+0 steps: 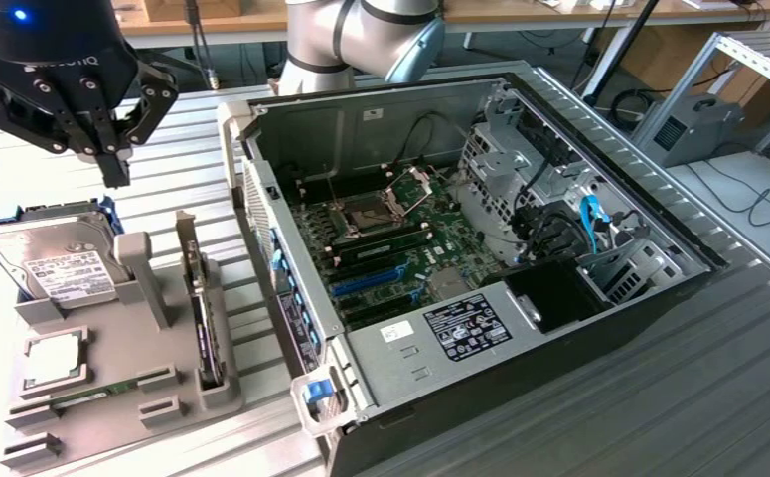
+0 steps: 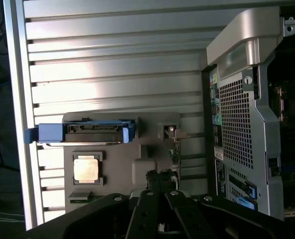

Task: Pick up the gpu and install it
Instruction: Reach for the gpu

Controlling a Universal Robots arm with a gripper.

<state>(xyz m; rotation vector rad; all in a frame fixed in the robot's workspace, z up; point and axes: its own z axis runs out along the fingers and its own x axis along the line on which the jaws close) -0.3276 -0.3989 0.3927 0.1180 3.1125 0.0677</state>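
Standing here watching this one: the gripper [image 1: 111, 167] hangs in the upper left of the exterior view, up in the air over the slatted tabletop [image 1: 650, 397], and its jaws are pressed together with nothing between them. The gpu [image 1: 201, 303] isn't picked up yet. It's standing on its long edge in a slot of the grey holder [image 1: 159, 412] in the lower left of the frame, silver bracket end pointing toward the top of the frame, well apart from the gripper. Just beside it, toward the exterior view's left, a hard drive [image 1: 60, 266] with a white label leans in a blue caddy [image 1: 103, 211]. Lower down on the same holder lie a square processor chip [image 1: 54, 360] and a thin green memory stick [image 1: 93, 391]. On the other side of the gpu, toward the exterior view's right, the computer case [image 1: 345, 129] lies open on its side, filling the middle of the frame, with the green motherboard [image 1: 385, 248] showing inside. The grey arm [image 1: 358, 35] rises behind the case at top centre. From the wrist view the gripper [image 2: 160, 181] looks down at the holder [image 2: 117, 164]. The gpu [image 2: 175, 149] shows edge-on as a thin strip just ahead of the fingertips, with the caddy [image 2: 43, 133] and the chip [image 2: 85, 169] off to one side and the perforated back of the case [image 2: 237, 114] on the other.
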